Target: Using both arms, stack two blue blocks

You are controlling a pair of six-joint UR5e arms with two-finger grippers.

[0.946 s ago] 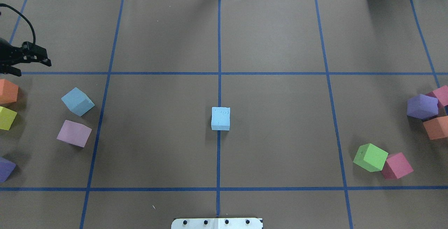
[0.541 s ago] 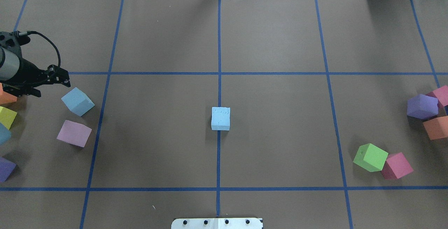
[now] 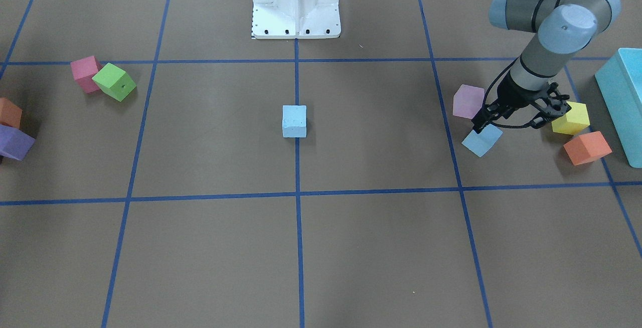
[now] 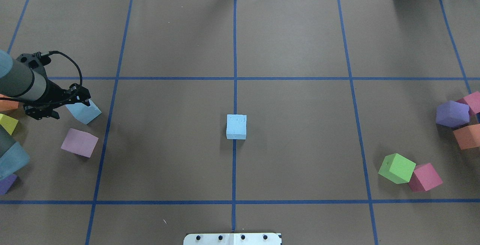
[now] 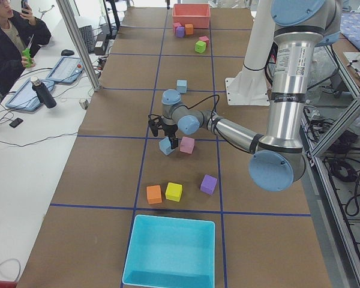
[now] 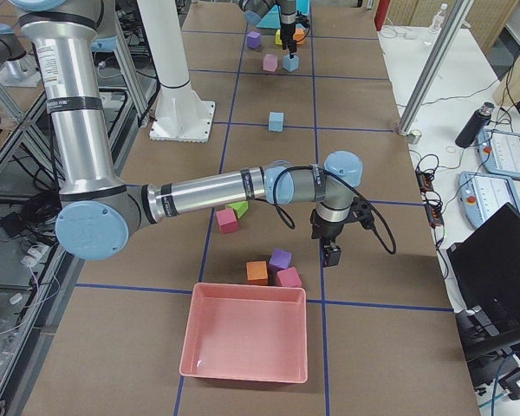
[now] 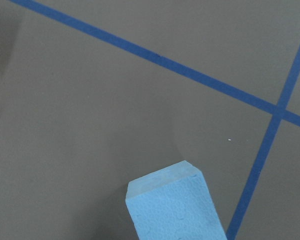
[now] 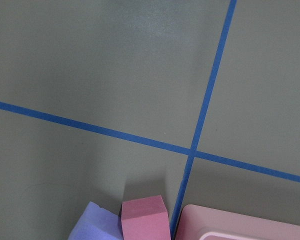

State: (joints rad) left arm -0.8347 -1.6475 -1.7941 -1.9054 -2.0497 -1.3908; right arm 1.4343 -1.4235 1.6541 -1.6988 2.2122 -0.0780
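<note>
Left gripper (image 3: 509,123), spread wide, overlaps an edge of the outer blue block (image 3: 481,141), well apart from the centre blue block (image 3: 294,121), brown paper (image 3: 381,127) between. Right gripper (image 6: 332,251): spread wide.

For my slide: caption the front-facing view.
Left claw, open, poised at the outer blue block; the central blue block sits alone.

A green cube (image 4: 396,168) touches a red-pink cube (image 4: 425,177); a lilac cube (image 4: 79,142) lies well apart (askew to the tape grid (image 4: 234,78)).
</note>
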